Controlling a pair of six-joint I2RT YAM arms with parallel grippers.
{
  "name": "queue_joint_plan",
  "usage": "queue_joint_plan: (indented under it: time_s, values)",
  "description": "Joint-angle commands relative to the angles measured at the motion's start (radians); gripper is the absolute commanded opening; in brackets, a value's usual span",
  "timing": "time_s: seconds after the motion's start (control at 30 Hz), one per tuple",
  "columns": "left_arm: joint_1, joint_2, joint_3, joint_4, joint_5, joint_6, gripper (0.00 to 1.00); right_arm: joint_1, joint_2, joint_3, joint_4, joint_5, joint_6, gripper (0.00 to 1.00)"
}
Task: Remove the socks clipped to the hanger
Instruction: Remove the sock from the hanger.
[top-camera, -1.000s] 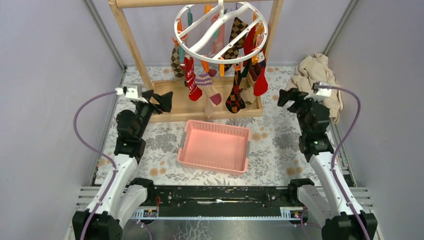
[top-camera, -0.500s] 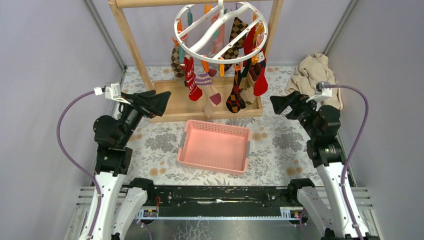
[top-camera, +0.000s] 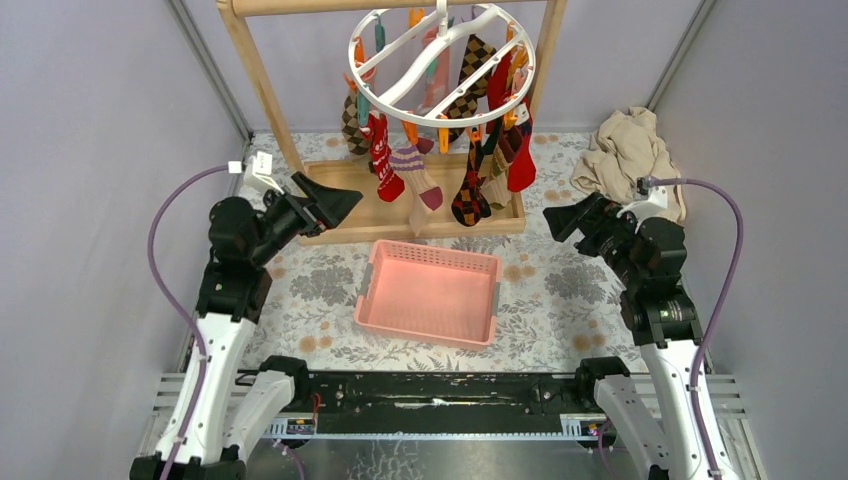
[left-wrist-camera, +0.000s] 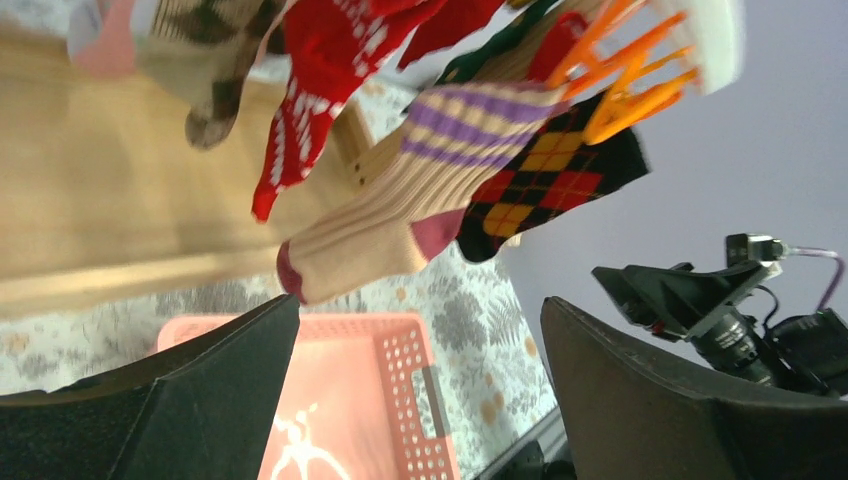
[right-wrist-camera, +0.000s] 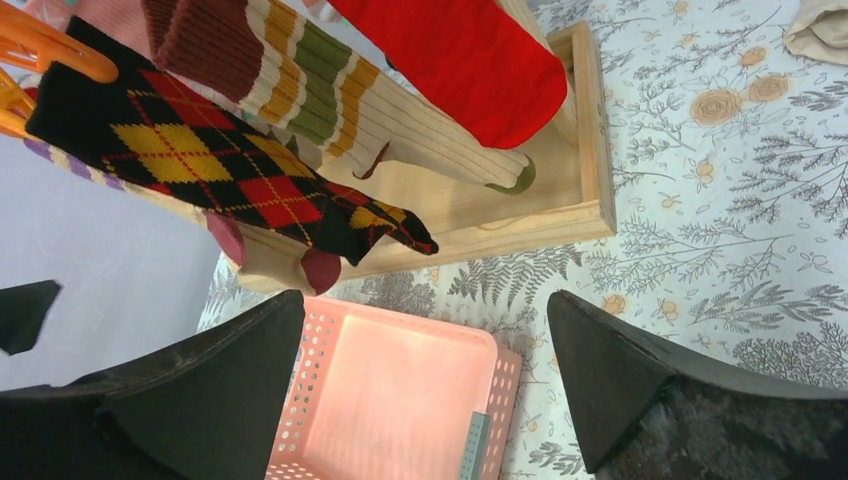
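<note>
Overhead, about twelve socks (top-camera: 385, 150) hang from one hanger (top-camera: 425, 72); left tool (top-camera: 340, 203) and right tool (top-camera: 560, 222) gape empty.

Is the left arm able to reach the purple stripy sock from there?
Probably yes: the left pincer is open and faces the purple-striped sock, which hangs free with nothing in between.

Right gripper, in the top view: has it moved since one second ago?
Yes. The right gripper has shifted toward the near edge, away from the beige cloth heap and closer to the far right corner of the pink basket.
</note>
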Motion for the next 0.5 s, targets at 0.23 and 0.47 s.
queue_joint_plan:
  time_s: [0.23,0.47]
  values:
    - [-0.006,0.074,0.036,0.024,0.186,0.008,0.99,-0.004,0.061,-0.090,-0.031,-0.060,-0.079,1.00]
    - [-0.013,-0.024,0.049,-0.066,0.023,-0.021,0.99,-0.001,0.104,-0.190,0.129,-0.221,-0.038,0.85]
